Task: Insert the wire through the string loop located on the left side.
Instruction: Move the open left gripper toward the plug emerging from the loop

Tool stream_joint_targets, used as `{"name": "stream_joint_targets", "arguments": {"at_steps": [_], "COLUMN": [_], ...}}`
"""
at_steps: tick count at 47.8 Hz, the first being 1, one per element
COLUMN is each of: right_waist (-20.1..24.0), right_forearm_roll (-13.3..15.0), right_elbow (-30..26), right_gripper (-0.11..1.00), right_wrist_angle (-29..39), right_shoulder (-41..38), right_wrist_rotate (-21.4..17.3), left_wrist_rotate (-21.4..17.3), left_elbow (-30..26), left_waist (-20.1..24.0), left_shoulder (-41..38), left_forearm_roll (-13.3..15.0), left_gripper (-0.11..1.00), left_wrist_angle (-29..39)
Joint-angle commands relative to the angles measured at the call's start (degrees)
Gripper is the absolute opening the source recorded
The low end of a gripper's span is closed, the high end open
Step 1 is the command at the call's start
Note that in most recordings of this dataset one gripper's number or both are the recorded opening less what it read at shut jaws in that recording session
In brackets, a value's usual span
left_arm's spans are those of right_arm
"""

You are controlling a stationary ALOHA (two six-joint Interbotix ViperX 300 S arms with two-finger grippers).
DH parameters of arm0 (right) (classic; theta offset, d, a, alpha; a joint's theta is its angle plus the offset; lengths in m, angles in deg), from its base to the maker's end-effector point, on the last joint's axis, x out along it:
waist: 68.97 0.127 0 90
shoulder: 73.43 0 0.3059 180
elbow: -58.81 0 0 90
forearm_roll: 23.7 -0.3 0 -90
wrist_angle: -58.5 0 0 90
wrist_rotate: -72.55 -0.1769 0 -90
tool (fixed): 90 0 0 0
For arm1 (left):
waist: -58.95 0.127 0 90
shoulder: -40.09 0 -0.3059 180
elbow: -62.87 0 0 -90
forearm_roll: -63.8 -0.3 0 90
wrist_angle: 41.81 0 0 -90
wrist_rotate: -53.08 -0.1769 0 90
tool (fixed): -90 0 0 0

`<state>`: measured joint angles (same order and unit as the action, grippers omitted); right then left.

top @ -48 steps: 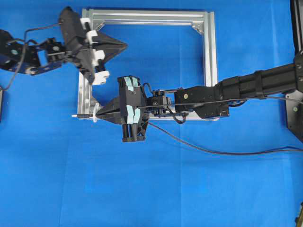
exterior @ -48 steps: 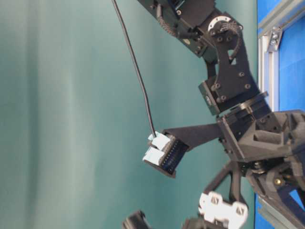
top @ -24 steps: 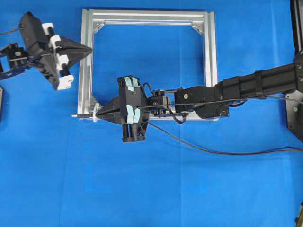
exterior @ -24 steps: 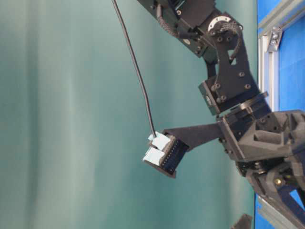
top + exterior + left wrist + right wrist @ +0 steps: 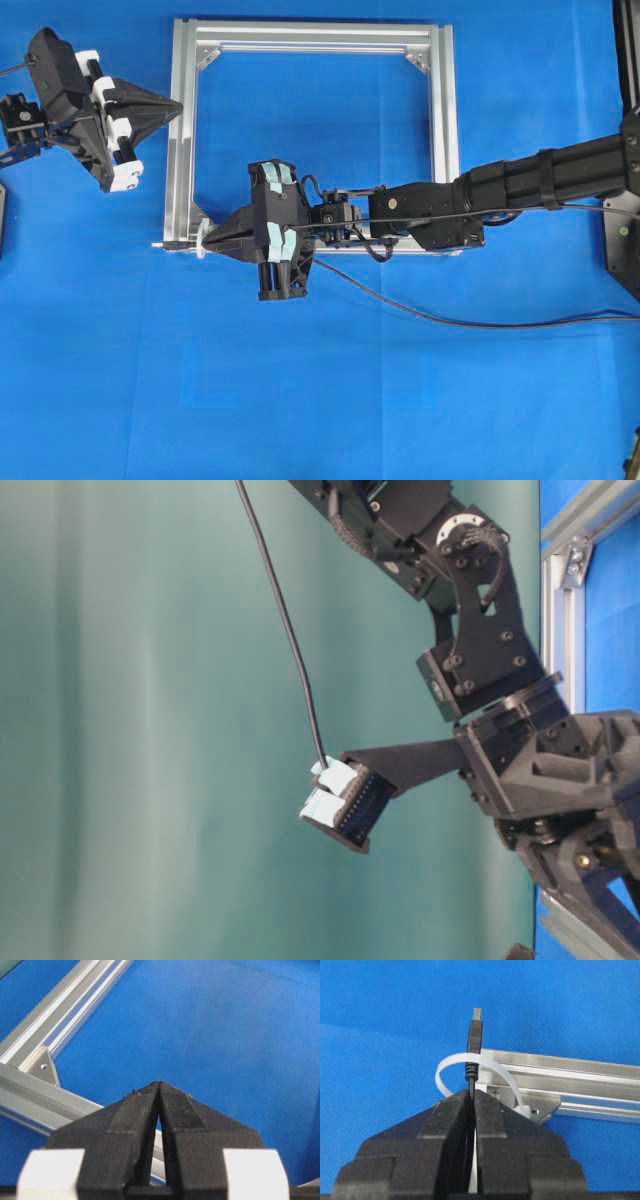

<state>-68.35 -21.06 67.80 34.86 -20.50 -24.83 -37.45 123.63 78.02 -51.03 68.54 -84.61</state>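
Pulled back toward nine o'clock, the left gripper (image 5: 178,102) sits closed and empty outside the frame (image 5: 440,120). Right gripper (image 5: 207,240) pinches the wire (image 5: 473,1052), its thin black plug and metal tip poking through the white string loop (image 5: 451,1062) at the frame's seven o'clock corner.

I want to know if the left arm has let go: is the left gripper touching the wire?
Apart. In the overhead view the left gripper is shut and empty at the frame's upper left, while the right gripper holds the wire far off.
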Motion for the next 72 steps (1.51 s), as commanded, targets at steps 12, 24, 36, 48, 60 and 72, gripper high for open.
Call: {"name": "stream_joint_targets", "arguments": {"at_steps": [12,24,36,48,60,72], "right_waist": [-0.09,-0.09,-0.09,-0.09,-0.09,-0.09], "right_forearm_roll": [0.00,0.00,0.00,0.00,0.00,0.00], "right_elbow": [-1.32,-1.32,-1.32,-1.32,-1.32,-1.32], "right_gripper": [-0.10,-0.10,-0.10,-0.10,-0.10,-0.10], "right_wrist_angle": [-0.18,-0.44,-0.53,-0.53,-0.53,-0.53], "right_shoulder": [1.32,1.32,1.23,1.23,1.32,1.32], "right_wrist_rotate": [-0.09,-0.09,-0.09,-0.09,-0.09,-0.09], "left_wrist_rotate": [0.70,0.70,0.09,-0.26,0.97,1.23], "left_elbow": [0.70,1.23,1.49,1.32,1.32,1.14], "left_waist": [-12.48,-21.18,-25.75,-25.84,-26.02,-26.02], "left_shoulder": [1.32,3.16,4.57,4.48,4.57,4.48], "left_forearm_roll": [-0.18,-0.18,-0.18,-0.18,-0.26,-0.26], "left_gripper": [0.00,0.00,0.00,0.00,0.01,0.52], "left_wrist_angle": [-0.26,-0.26,-0.26,-0.26,0.35,1.23]}}
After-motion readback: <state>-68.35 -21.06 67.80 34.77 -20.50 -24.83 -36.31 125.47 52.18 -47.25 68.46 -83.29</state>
